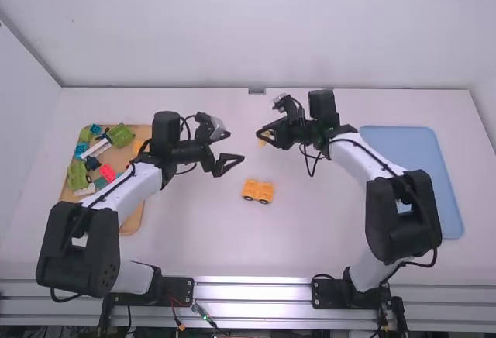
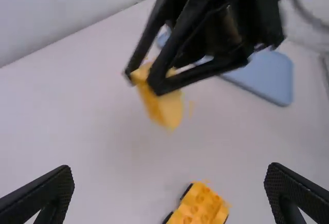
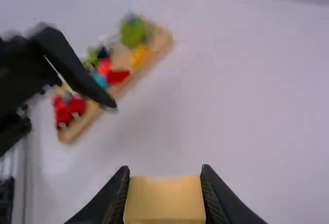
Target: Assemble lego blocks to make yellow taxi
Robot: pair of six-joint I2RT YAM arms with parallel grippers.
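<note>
Yellow car base point(image 1: 258, 191): high view, on the table, wheels showing. Left gripper point(image 1: 231, 166) beyond and left of it, fingers apart; right gripper point(image 1: 268, 139) farther beyond. Wooden tray point(image 1: 132, 222) well left.

Left wrist view: base's studs; yellow block point(image 2: 165, 106) beyond it.

Right wrist view: block clamped between right gripper's fingers; red wheeled piece point(image 3: 62, 112) on tray.

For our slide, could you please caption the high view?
Right gripper holding a yellow block, left gripper open, a yellow wheeled block base on the white table.
</note>
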